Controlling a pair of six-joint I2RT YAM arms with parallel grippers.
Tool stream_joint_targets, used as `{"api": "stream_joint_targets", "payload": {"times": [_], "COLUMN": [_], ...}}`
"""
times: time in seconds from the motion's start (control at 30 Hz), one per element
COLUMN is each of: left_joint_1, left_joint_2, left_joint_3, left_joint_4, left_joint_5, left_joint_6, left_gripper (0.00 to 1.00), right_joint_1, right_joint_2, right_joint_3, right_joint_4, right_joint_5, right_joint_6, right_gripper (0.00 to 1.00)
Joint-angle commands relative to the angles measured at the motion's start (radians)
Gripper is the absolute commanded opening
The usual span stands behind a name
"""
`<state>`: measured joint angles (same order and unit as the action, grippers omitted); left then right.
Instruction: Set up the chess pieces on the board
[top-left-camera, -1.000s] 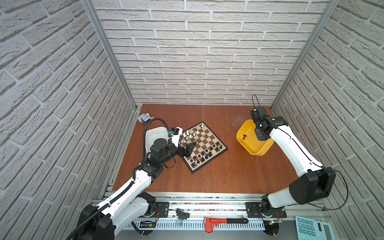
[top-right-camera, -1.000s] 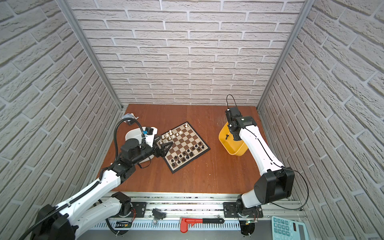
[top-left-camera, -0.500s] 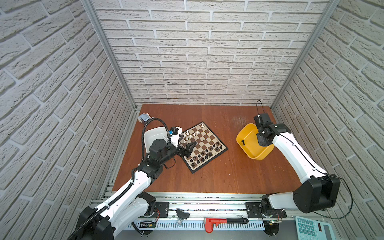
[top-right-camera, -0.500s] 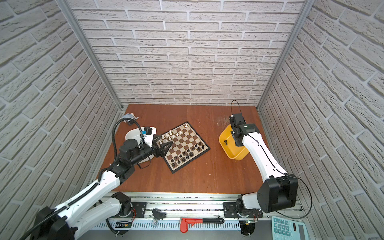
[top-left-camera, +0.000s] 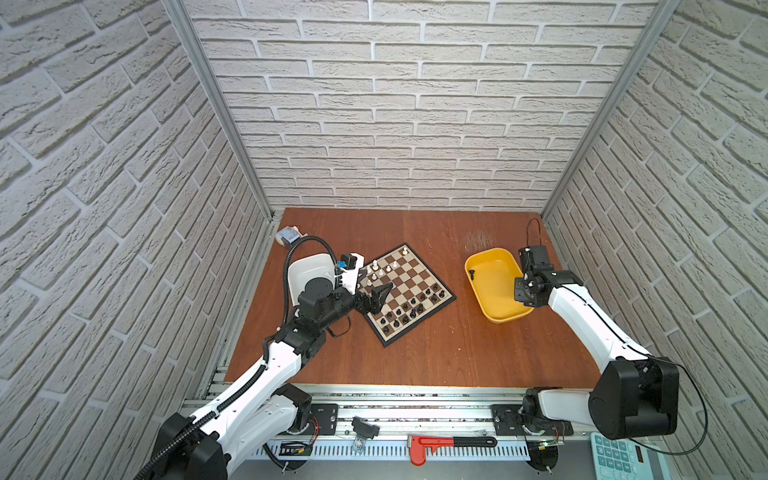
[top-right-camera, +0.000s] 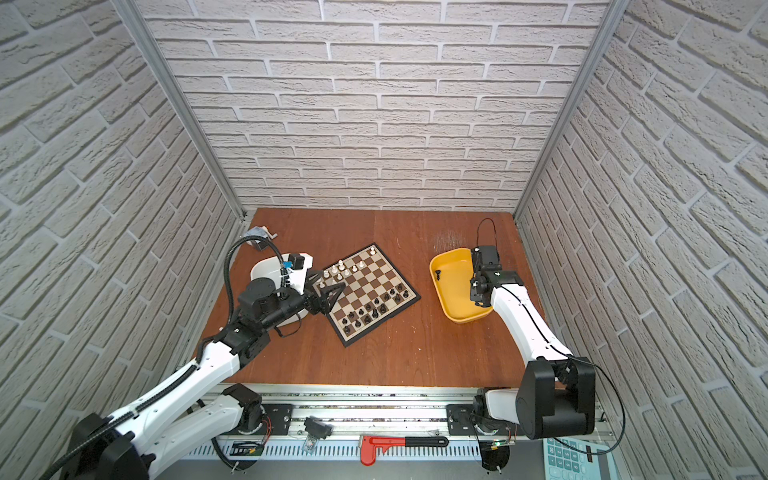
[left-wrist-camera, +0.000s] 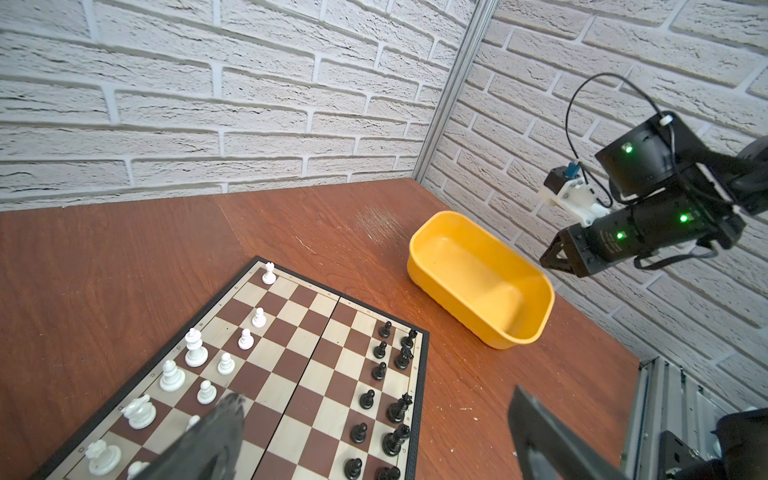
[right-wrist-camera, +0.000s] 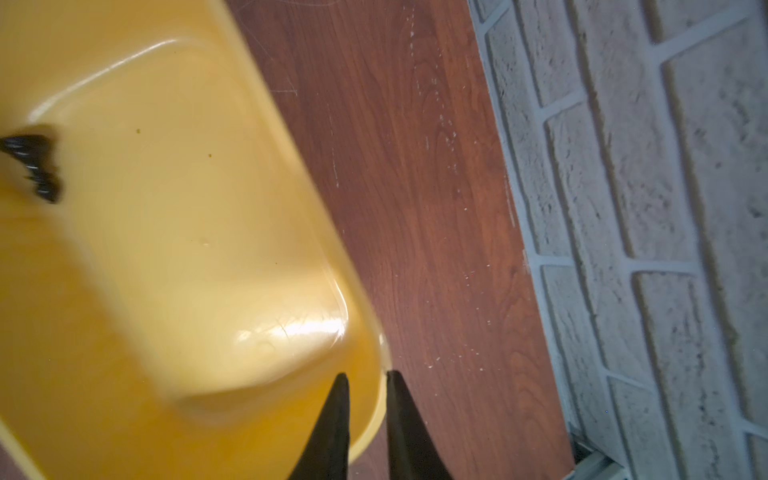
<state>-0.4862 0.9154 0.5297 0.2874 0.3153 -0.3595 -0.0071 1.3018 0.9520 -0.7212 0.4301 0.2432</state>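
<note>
Chess setup
Left claw (top-left-camera: 378, 278) wide open, empty, over board (top-left-camera: 415, 286); right claw (right-wrist-camera: 365, 376) straddles tub (top-left-camera: 490, 252) rim, can't tell if gripping.

A yellow tub (top-left-camera: 496, 291) and a white tub (top-left-camera: 307, 266) sit on a wooden table (top-left-camera: 436, 340). A red tool (top-left-camera: 419, 451) and a calculator (top-left-camera: 619, 457) lie in front.

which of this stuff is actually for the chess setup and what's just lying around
For the job: chessboard, white pieces, black pieces, lone black piece in the yellow tub, white tub.
Lying about: red-and-black hand tool, calculator, small grey object.
</note>
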Motion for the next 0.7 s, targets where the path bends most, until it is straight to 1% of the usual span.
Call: {"api": "stream_joint_targets", "payload": {"times": [0.0,0.07,0.13,0.17,0.23,0.3,0.33,0.4,0.5,0.6,0.67], "left_joint_1": [0.004,0.005,0.005,0.007,0.007,0.007,0.008,0.008,0.009,0.009,0.008], "left_joint_2": [-0.001,0.002,0.001,0.002,0.002,0.005,0.007,0.015,0.023,0.018,0.013], "left_joint_3": [-0.008,-0.008,-0.007,-0.007,-0.009,-0.01,-0.008,-0.008,-0.009,-0.015,-0.017], "left_joint_4": [0.05,0.05,0.049,0.051,0.05,0.049,0.05,0.046,0.04,0.034,0.022], "left_joint_5": [-0.001,-0.001,-0.003,-0.004,-0.006,-0.006,-0.007,-0.013,-0.026,-0.047,-0.067], "left_joint_6": [0.013,0.014,0.015,0.016,0.015,0.017,0.016,0.019,0.022,0.028,0.03], "left_gripper": [0.99,0.99,0.98,0.98,0.99,0.98,0.98,0.98,0.98,0.98,0.98], "right_joint_1": [-0.007,-0.009,-0.019,-0.019,-0.019,-0.019,-0.019,-0.02,-0.019,-0.013,-0.003], "right_joint_2": [-0.047,-0.053,-0.036,-0.03,-0.03,-0.027,-0.012,0.051,0.182,0.272,0.288], "right_joint_3": [-0.056,-0.086,-0.088,-0.086,-0.068,-0.038,-0.015,0.031,0.067,0.049,0.017], "right_joint_4": [0.079,0.109,0.107,0.111,0.13,0.181,0.185,0.186,0.19,0.235,0.265], "right_joint_5": [-0.059,-0.094,-0.088,-0.103,-0.116,-0.186,-0.183,-0.165,-0.209,-0.282,-0.3], "right_joint_6": [0.115,0.127,0.137,0.132,0.119,0.069,0.06,0.051,0.053,0.061,0.076], "right_gripper": [0.23,0.23,0.21,0.21,0.24,0.29,0.31,0.35,0.36,0.35,0.35]}}
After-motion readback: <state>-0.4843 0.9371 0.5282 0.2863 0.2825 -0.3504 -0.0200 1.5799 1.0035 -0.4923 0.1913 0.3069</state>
